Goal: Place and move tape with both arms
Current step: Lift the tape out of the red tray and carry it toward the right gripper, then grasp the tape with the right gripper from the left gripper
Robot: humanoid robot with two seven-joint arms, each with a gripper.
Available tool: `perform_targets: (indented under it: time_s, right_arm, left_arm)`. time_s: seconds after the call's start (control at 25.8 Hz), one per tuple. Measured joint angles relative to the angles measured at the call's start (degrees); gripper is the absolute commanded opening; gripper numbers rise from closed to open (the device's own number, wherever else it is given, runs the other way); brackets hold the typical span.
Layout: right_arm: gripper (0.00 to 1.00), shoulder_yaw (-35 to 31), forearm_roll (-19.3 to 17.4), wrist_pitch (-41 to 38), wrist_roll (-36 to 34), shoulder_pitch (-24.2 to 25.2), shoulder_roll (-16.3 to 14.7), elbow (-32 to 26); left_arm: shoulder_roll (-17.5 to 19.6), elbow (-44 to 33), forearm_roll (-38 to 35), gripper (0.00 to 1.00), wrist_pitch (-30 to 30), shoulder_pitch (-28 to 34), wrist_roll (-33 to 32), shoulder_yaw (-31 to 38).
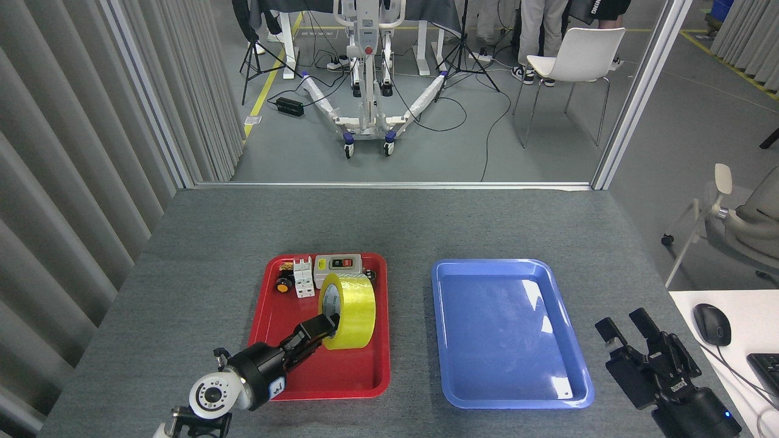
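Note:
The tape (350,310), a wide yellow roll with a white printed core, is held on edge above the red tray (377,371). My left gripper (327,326) reaches in from the lower left and is shut on the roll's lower rim, one finger inside the core. My right gripper (627,325) hovers at the lower right, just off the blue tray's (517,389) right edge, its two black fingers apart and holding nothing.
At the back of the red tray lie a grey switch box (341,264), white clip parts (302,277) and a small yellow-and-black button (282,284). A white desk with a mouse (712,324) borders the table on the right. Beyond the far edge is open floor with a chair.

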Motion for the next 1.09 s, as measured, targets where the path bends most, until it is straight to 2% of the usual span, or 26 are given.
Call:
perform_targets:
  time_s: [0.04, 0.12, 0.19, 0.27, 0.35, 0.43, 0.62, 0.74, 0.93, 1.09]
  right_arm:
    - [1.0, 2.4, -3.6, -1.9, 0.0, -0.2, -2.9, 0.2]
    - [1.0, 7.7, -7.9, -5.4, 0.1, -1.0, -8.3, 0.4]
    - [1.0, 11.8, -9.6, -8.4, 0.1, -2.0, -11.3, 0.5]
    - [1.0, 14.3, -8.8, -10.5, 0.0, -2.7, -12.9, 0.2]
    - [1.0, 15.6, -5.6, -11.3, -0.1, -3.1, -13.5, -0.3]
    - [1.0, 16.3, -0.5, -11.3, -0.1, -3.2, -13.3, -0.9]
    - [1.0, 18.4, 13.4, -7.0, -0.1, -4.9, -9.4, -2.6]
    - [1.0, 21.5, 20.1, -5.2, -0.2, -7.1, -7.4, -3.0]
    - [1.0, 27.6, 26.1, -4.4, -0.4, -11.7, -6.3, -4.1]
    - [1.0, 31.2, 27.7, -5.9, -0.3, -13.8, -8.5, -7.0]
  left_arm:
    - [-0.5, -0.7, 1.8, 0.02, -1.0, 1.6, -0.6, 0.2]
    - [-1.7, -1.8, 4.4, 0.03, -4.1, 4.7, -1.7, 0.5]
    - [-2.8, -2.3, 6.3, 0.04, -7.9, 7.4, -2.9, 0.4]
    - [-3.3, -2.5, 8.1, 0.04, -11.7, 9.6, -4.0, -0.1]
    - [-3.5, -2.7, 9.7, 0.04, -14.8, 11.6, -5.1, -1.4]
    - [-3.6, -3.3, 10.7, 0.04, -17.5, 13.2, -5.7, -3.1]
    - [-3.9, -5.1, 11.3, 0.04, -20.0, 15.0, -6.0, -8.3]
    - [-4.0, -5.7, 11.2, 0.04, -20.3, 15.3, -5.7, -11.9]
    - [-4.2, -6.4, 11.0, 0.04, -20.4, 15.1, -5.4, -14.5]
    - [-4.3, -6.3, 11.0, 0.04, -20.5, 14.9, -5.3, -14.9]
